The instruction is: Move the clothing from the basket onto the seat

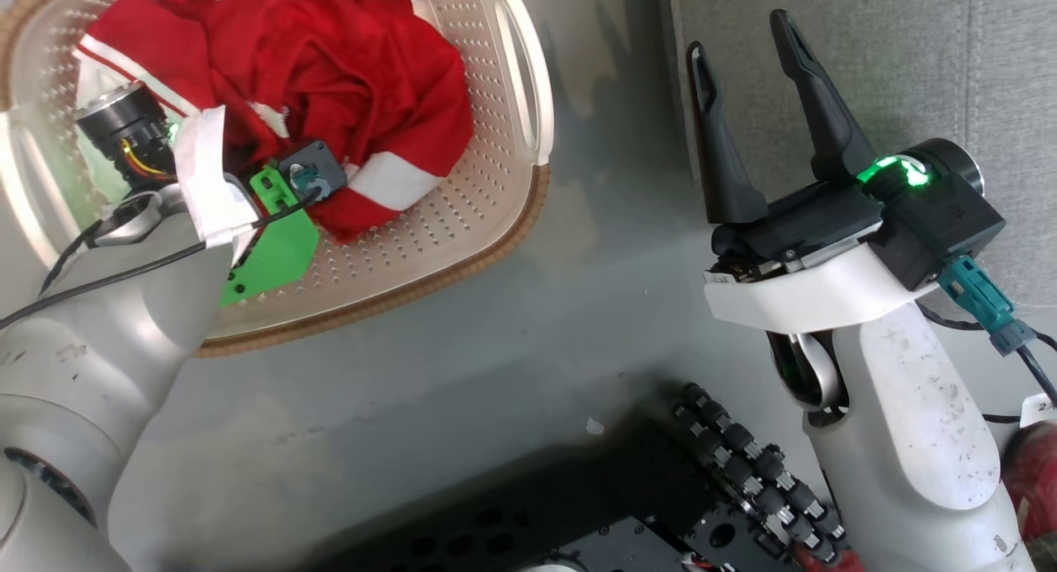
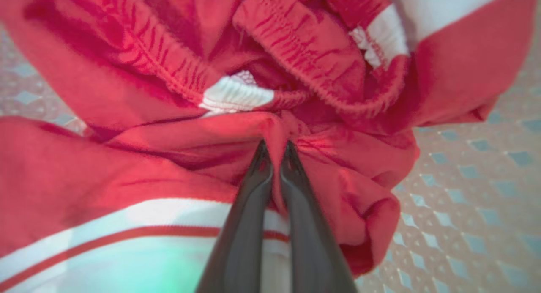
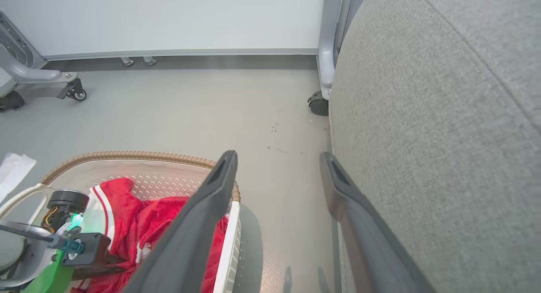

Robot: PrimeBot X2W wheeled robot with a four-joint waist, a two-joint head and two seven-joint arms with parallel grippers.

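Pinching the clothing (image 2: 127, 166) inside the basket (image 1: 471, 217)

Nearest, the right gripper (image 1: 741, 40) stands released, its long dark fingers wide apart and bare, above the grey floor (image 1: 495, 349) just beside the seat (image 1: 908, 60), a light-grey woven cushion at right. Farther left, the left gripper (image 2: 274, 151) is clenched on a raised fold of soft red fabric with white stripes and gathered hems. The crumpled heap lies in the perforated cream basket and seems to run far-left to near-right, though the bunching obscures this.

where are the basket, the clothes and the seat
basket (image 1: 487, 217), head view, bare perforated wall
clothes (image 1: 347, 68), head view, red fabric mid-heap
seat (image 3: 444, 128), right wrist view, grey fabric surface
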